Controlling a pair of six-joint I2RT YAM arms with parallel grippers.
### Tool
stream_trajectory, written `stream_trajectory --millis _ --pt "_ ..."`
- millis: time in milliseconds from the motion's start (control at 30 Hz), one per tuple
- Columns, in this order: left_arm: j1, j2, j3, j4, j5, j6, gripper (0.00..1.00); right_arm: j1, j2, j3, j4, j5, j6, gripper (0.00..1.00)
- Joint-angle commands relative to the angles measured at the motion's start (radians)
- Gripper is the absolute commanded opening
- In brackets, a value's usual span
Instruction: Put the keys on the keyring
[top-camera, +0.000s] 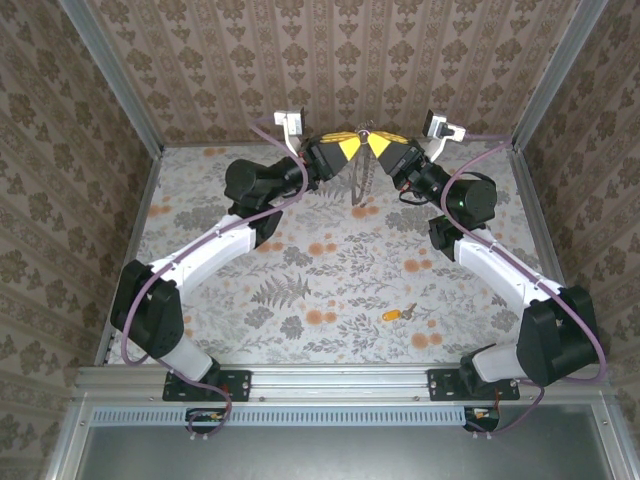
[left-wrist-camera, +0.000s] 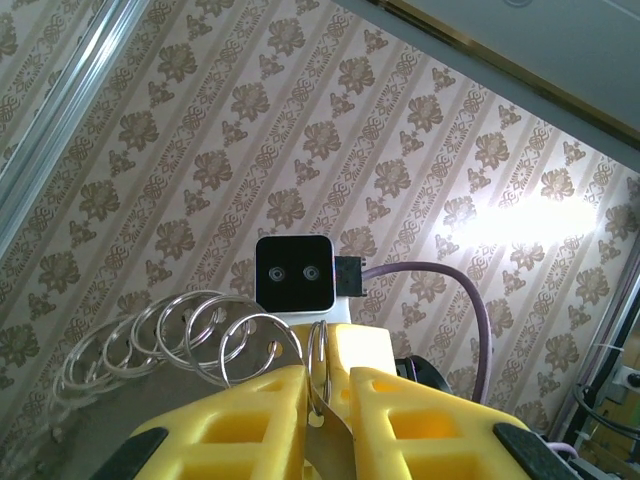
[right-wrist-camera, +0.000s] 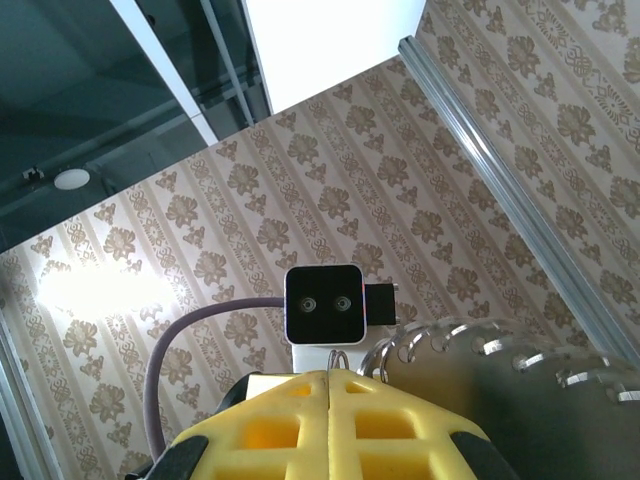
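The left pincer (top-camera: 343, 150) is raised over the far middle of the table (top-camera: 300, 280), its yellow fingers (left-wrist-camera: 240, 430) nearly closed and pinching one loop of the keyring (top-camera: 362, 182). From its own wrist, the left pincer (left-wrist-camera: 328, 378) holds that loop upright in the narrow gap, and the keyring (left-wrist-camera: 170, 340) curls away to its left in a row of silvery rings. Seen from above, the keyring hangs down between the two pincers. The right pincer (top-camera: 381, 144) meets the left one tip to tip. In its wrist view, the right pincer (right-wrist-camera: 330, 380) has its fingers pressed together. The keyring (right-wrist-camera: 480, 350) is a blur just right of its tips, and I cannot tell whether it nips a loop. The key (top-camera: 398, 314) lies on the table, well apart from both pincers, on the near right side
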Motion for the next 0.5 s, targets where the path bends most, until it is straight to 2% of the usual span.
stream_trajectory --millis 0,167,400,467 --pt "-0.014 0.003 0.037 0.044 0.010 0.013 0.20 0.008 -0.012 -0.001 0.051 0.025 0.011 0.00" --pt "-0.020 0.004 0.038 0.042 0.008 0.017 0.18 0.012 -0.008 0.000 0.048 0.022 0.012 0.00" --pt "-0.025 0.008 0.046 0.037 0.014 0.021 0.01 0.016 -0.003 -0.009 0.040 0.020 0.013 0.00" --pt "-0.025 0.004 0.044 0.028 0.014 0.025 0.00 0.015 -0.004 -0.011 0.028 0.015 0.009 0.00"
